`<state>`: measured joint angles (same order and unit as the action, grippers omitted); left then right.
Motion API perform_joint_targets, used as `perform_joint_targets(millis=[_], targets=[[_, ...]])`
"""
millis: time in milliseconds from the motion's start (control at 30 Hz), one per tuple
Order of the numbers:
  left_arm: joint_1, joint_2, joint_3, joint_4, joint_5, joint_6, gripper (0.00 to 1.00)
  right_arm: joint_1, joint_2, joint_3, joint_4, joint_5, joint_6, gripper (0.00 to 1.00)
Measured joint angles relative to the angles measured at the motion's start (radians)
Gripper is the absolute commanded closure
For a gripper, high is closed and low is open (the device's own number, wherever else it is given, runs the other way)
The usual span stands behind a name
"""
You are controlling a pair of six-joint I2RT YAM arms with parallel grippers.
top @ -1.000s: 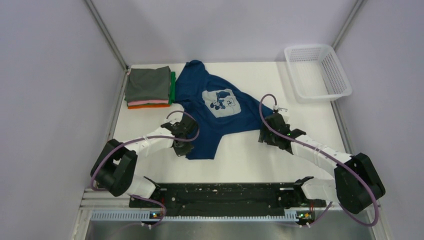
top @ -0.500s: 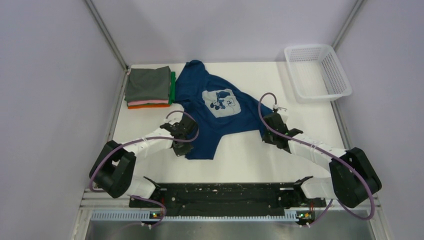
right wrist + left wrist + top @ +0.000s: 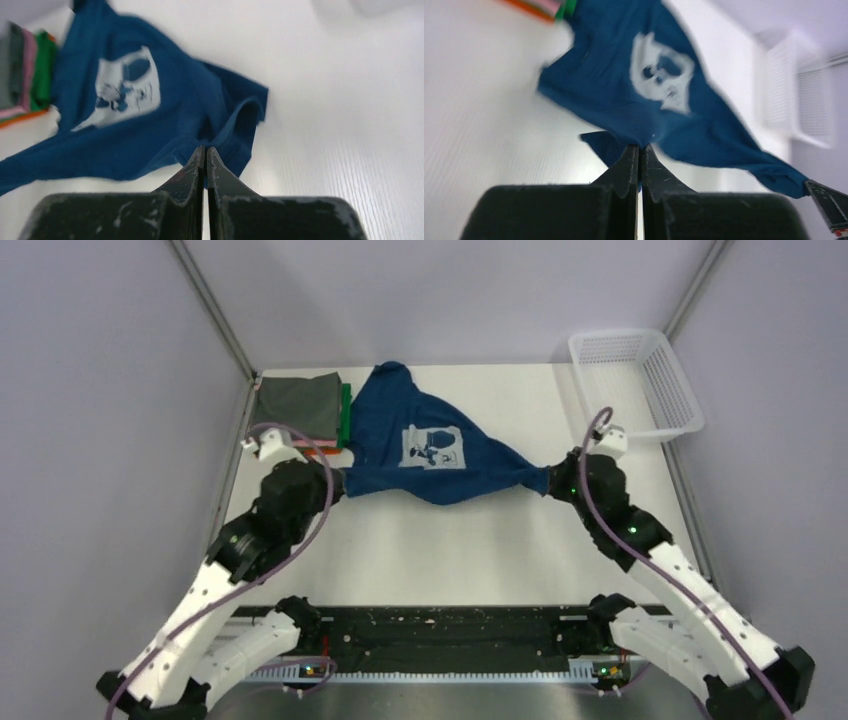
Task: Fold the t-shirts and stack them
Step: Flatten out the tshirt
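One navy blue t-shirt (image 3: 430, 455) is stretched across the middle of the white table (image 3: 480, 550), its pale grey square cartoon print facing up. It is drawn to a bunched point at each end, and its far tip reaches toward the back edge. Two grippers hold it. The left gripper (image 3: 340, 483) has its fingers pressed together on the cloth at the shirt's left end, and the right gripper (image 3: 552, 483) is pinched closed on the right end. Both wrist views show the jaws nearly meeting, with blue fabric caught between the tips. At the back left corner is one stack of folded shirts (image 3: 300, 405), touching the navy shirt's left edge. Four shirts can be counted in it: a grey shirt (image 3: 12, 65) on top, then a pink shirt (image 3: 29, 75), a green shirt (image 3: 44, 65) and an orange shirt (image 3: 20, 120). One white plastic mesh basket (image 3: 668, 375) stands at the back right corner, well apart from the shirt. Plain pale lilac walls enclose the table on three sides, with metal posts in the two back corners.
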<state>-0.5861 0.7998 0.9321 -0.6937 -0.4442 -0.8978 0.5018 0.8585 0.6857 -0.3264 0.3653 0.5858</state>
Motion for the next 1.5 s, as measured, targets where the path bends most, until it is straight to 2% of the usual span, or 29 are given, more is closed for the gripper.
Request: perform_joint_targets(millis=[100, 200, 433, 533, 800, 1000, 1133, 1233, 1367, 1500], targets=[[0.000, -0.094, 0.116, 0.026, -0.019, 0.086, 1.00, 0.000, -0.105, 0.105, -0.040, 0.029, -0.030, 1.00], [0.000, -0.117, 0.285, 0.032, -0.025, 0.161, 1.00, 0.000, -0.173, 0.238, -0.060, 0.048, -0.064, 1.00], [0.000, -0.039, 0.770, 0.021, 0.025, 0.325, 1.00, 0.000, -0.217, 0.510, -0.101, 0.052, -0.146, 1.00], [0.000, -0.009, 0.922, 0.017, 0.071, 0.368, 1.00, -0.001, -0.217, 0.621, -0.129, 0.010, -0.177, 1.00], [0.000, 0.009, 1.135, 0.017, 0.228, 0.404, 1.00, -0.001, -0.237, 0.833, -0.159, -0.142, -0.227, 1.00], [0.003, 0.090, 1.325, 0.029, 0.348, 0.408, 1.00, -0.001, -0.246, 0.933, -0.164, -0.213, -0.249, 1.00], [0.006, 0.129, 1.335, 0.042, 0.344, 0.424, 1.00, -0.001, -0.251, 0.930, -0.172, -0.203, -0.257, 1.00], [0.008, 0.144, 1.257, 0.060, 0.274, 0.452, 1.00, -0.001, -0.252, 0.890, -0.171, -0.144, -0.266, 1.00], [0.008, 0.165, 1.037, 0.124, 0.076, 0.506, 1.00, -0.001, -0.251, 0.753, -0.136, -0.009, -0.272, 1.00], [0.018, 0.247, 0.782, 0.207, -0.133, 0.547, 1.00, -0.001, -0.229, 0.493, -0.052, 0.182, -0.270, 1.00]])
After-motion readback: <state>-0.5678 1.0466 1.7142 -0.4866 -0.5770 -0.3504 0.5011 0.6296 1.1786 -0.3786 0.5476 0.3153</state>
